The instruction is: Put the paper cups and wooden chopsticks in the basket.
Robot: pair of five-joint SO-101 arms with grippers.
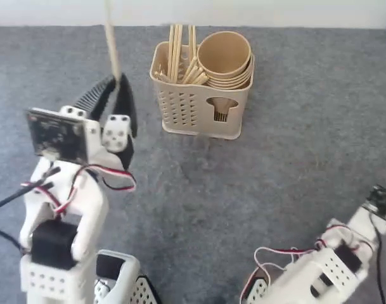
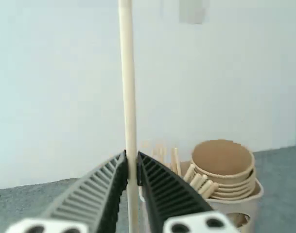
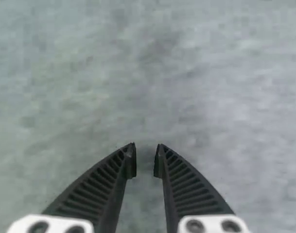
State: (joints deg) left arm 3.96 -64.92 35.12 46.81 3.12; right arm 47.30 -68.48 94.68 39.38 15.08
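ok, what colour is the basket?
Beige, with rows of small slots in the basket wall. It shows best in the high view.

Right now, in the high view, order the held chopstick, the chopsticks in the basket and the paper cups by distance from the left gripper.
1. Held chopstick, upright, clamped in the left gripper.
2. Standing chopsticks, in the basket, nearer side.
3. Paper cups, its far side.

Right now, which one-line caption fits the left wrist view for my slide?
Left gripper clamps one wooden chopstick upright; behind it, the basket already holds stacked paper cups and more chopsticks.
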